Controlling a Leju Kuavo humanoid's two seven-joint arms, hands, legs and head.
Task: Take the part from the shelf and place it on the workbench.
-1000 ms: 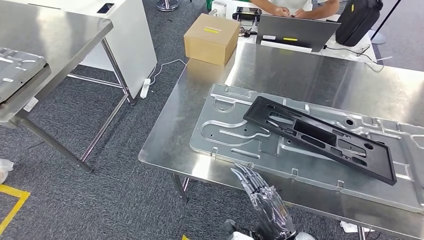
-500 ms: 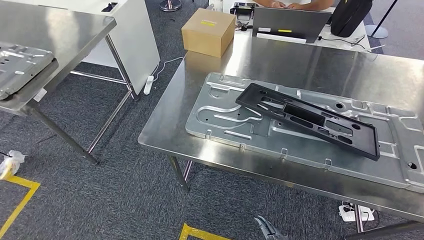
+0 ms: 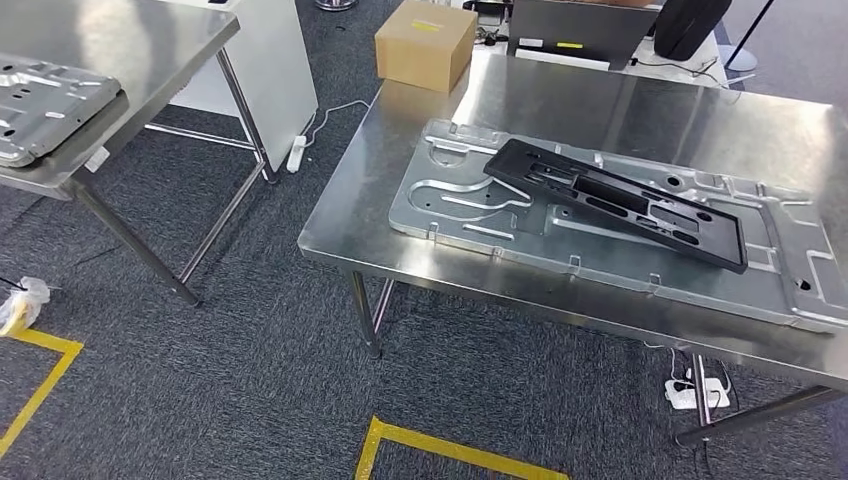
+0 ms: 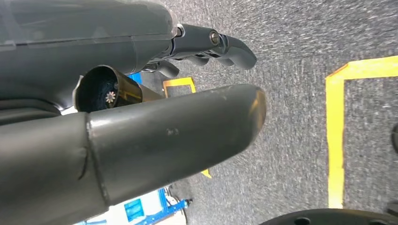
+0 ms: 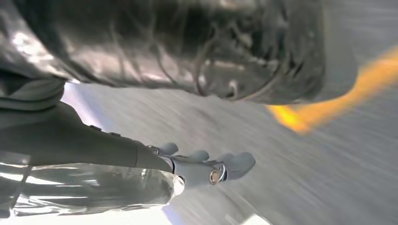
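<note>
Right hand dropped from head view (camera shifted), both hands empty, fingers apart, black part on workbench

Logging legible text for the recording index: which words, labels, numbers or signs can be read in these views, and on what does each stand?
None can be read.
Yellow strip label on the brown cardboard box: too small to read.
Yellow and white stickers on the grey laptop lid: too small to read.
Yellow tape lines on the grey carpet floor: plain markings, no lettering.
Black plastic frame part and stamped silver metal panel: no visible marking.
</note>
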